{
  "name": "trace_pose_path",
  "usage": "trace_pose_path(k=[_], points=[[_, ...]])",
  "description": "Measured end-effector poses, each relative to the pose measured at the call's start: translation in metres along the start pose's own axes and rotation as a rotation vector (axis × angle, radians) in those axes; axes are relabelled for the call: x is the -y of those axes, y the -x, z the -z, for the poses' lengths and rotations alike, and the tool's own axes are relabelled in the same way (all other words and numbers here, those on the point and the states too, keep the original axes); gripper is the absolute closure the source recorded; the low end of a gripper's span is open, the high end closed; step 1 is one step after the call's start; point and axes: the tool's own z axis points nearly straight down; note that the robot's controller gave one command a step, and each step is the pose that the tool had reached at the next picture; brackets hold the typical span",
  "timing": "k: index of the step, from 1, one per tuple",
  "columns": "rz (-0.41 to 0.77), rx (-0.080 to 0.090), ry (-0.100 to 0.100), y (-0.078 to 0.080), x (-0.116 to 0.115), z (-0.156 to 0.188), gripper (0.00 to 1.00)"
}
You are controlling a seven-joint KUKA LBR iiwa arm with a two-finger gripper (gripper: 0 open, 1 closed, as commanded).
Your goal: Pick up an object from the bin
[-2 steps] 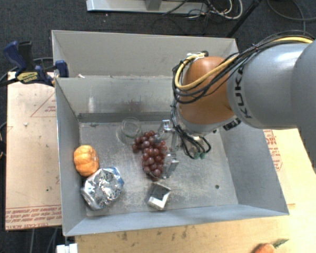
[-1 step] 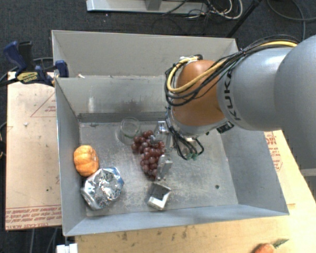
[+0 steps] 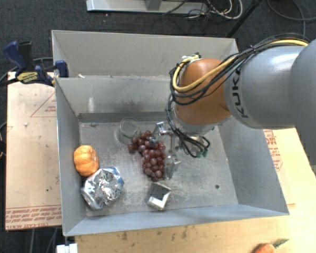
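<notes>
Grey metal bin (image 3: 68, 141) on light wooden board and cardboard. The gripper (image 3: 167, 147) hangs mid-bin with its fingers spread apart, right beside the purple grapes (image 3: 149, 153). I think it should go straight down and squeeze softly, because grapes squash. I count one grape bunch, one orange pumpkin (image 3: 86, 159), one foil lump (image 3: 101, 187), one little grey box (image 3: 159, 196) and one clear cup (image 3: 127, 129).

The gripper (image 3: 168, 147) hangs just beside dark red grapes (image 3: 149, 151), fingers spread. An orange pumpkin (image 3: 86, 159) lies well left
</notes>
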Motion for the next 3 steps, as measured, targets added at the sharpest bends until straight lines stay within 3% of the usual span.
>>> trace_pose_path(k=[1, 2, 3], points=[[0.129, 0.004, 0.0, 0.013, -0.002, -0.019, 0.0], [0.331, 0.035, -0.005, 0.01, 0.007, -0.029, 1.0], [0.333, 0.037, -0.005, 0.01, 0.008, -0.029, 1.0]])
